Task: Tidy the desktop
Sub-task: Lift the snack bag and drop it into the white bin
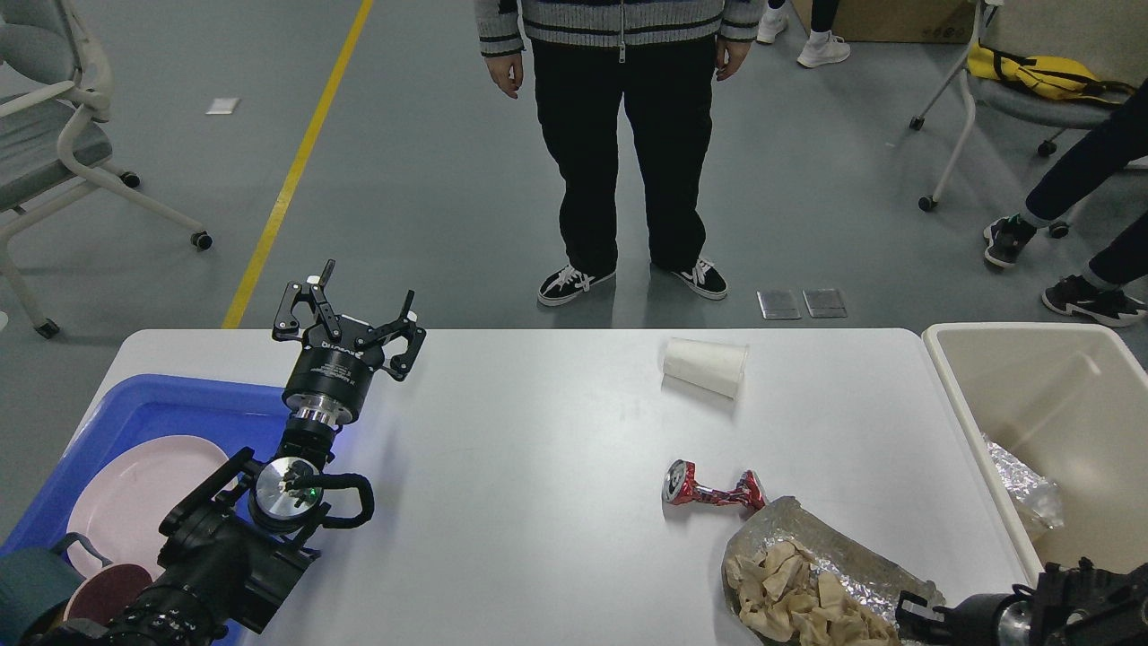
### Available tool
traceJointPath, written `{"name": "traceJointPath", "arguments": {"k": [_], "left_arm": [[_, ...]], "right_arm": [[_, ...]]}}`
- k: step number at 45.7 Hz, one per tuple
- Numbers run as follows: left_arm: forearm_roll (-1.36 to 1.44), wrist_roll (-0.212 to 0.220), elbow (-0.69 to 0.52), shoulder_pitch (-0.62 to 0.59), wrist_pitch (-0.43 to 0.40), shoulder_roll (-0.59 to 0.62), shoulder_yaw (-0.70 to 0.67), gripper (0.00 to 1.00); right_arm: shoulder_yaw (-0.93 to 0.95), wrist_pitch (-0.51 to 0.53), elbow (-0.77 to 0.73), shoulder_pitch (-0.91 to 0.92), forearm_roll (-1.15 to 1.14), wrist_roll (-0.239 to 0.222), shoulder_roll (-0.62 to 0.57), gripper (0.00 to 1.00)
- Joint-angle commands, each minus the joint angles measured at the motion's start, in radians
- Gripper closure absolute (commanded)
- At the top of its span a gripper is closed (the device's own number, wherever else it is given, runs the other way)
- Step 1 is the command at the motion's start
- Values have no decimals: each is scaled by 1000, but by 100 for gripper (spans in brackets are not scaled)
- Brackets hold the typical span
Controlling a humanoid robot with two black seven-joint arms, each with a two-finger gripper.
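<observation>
Cup [704, 366] lies behind can [713, 489] on the desktop [538, 484].

Little can be read here. The black two-finger left gripper [365, 301] carries white lettering on the body below its fingers and a line of small white print on the cylindrical wrist collar under it, but both are too small and tilted to make out. The crushed red aluminium can [713, 490] lying on the white rectangular desktop [538, 467] has white markings on its red skin, and these too are illegible.
</observation>
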Motion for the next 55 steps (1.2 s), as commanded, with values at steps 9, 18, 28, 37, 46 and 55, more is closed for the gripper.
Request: {"name": "traceJointPath", "arguments": {"k": [9, 18, 28, 37, 46, 55], "left_arm": [[0, 0, 0, 0, -1, 0, 0, 3], [0, 0, 0, 0, -1, 0, 0, 3], [0, 0, 0, 0, -1, 0, 0, 3], [0, 0, 0, 0, -1, 0, 0, 3], [0, -2, 0, 0, -1, -1, 0, 3], [-1, -2, 0, 0, -1, 0, 0, 3]], "right_arm": [[-3, 366, 146, 423, -214, 10, -267, 100], [-6, 755, 143, 870, -214, -10, -304, 100], [-3, 1002, 143, 1151, -214, -59, -276, 100], [-86, 938, 7, 1002, -286, -81, -277, 100], [-70, 784, -378, 628, -301, -71, -287, 100], [20, 684, -723, 259, -285, -50, -213, 100]]}}
